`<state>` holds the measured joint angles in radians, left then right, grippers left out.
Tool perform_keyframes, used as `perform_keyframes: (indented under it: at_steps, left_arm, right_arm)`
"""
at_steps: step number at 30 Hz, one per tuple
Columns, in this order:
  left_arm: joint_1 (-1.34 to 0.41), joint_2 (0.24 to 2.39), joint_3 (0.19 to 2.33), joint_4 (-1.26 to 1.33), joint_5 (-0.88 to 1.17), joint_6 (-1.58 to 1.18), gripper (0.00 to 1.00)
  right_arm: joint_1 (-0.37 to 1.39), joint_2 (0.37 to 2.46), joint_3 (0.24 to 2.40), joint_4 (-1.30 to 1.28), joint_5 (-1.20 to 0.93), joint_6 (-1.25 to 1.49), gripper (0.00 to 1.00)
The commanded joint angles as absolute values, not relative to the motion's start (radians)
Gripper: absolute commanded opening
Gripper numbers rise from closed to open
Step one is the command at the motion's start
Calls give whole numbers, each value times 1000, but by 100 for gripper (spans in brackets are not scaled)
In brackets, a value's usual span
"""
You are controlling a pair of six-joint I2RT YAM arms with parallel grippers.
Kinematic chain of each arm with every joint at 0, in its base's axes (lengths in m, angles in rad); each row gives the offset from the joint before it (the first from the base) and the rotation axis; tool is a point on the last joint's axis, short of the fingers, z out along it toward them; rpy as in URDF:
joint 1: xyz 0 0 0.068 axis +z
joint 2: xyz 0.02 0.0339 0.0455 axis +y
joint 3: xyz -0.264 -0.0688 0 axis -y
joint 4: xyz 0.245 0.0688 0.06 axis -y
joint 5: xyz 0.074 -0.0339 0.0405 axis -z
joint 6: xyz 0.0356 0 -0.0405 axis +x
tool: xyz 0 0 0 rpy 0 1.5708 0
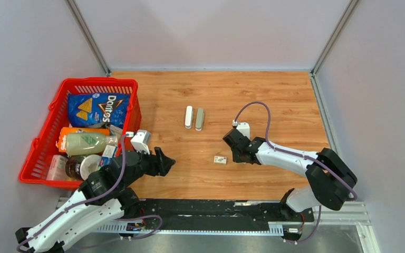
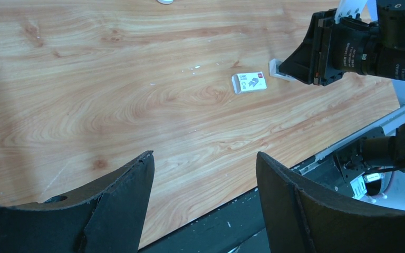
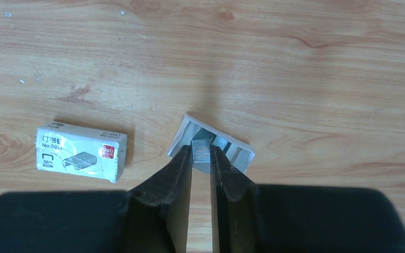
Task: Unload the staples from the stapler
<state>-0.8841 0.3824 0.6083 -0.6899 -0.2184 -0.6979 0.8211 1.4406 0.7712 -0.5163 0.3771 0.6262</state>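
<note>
the left gripper (image 2: 204,156) hangs wide, with nothing between its jaws. well ahead of both grippers a white bar (image 1: 189,117) and a grey-green bar (image 1: 199,119) lie side by side; we take them for staplers. the right gripper (image 3: 201,158) is pinched narrow on the staples (image 3: 201,149), right at its tips and just over a small white tray (image 3: 234,150). a printed packet (image 3: 80,152) lies left of those jaws. we judge the strip light, stiff, slick and easily snapped, so grip its flat sides gently. only the right wrist view shows the strip; the top view shows the bars whole.
</note>
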Motion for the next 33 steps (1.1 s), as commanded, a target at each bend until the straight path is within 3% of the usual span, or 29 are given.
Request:
perform_keyframes:
  at_steps: [1,3,7,28,33]
  left_arm:
    - [-887,394,603,-647,-207,-696,78]
    - [-888,394,603,-646,-206,-696,78]
    - [-887,396,600,-644,-206,-698,78]
    - [-888,670,554,-422,-137,-654,78]
    - [-887,808,551,-296,-89,-640,67]
  right_arm:
    - [818,1411,769,-497,376,649,21]
    - [818,1414,770,-494,374,649,30]
    - [818,1419,775,-486,368,652,34]
    - [810,1218,758,-672,476,730,39]
    - [793,1195,721,-677,476,782,39]
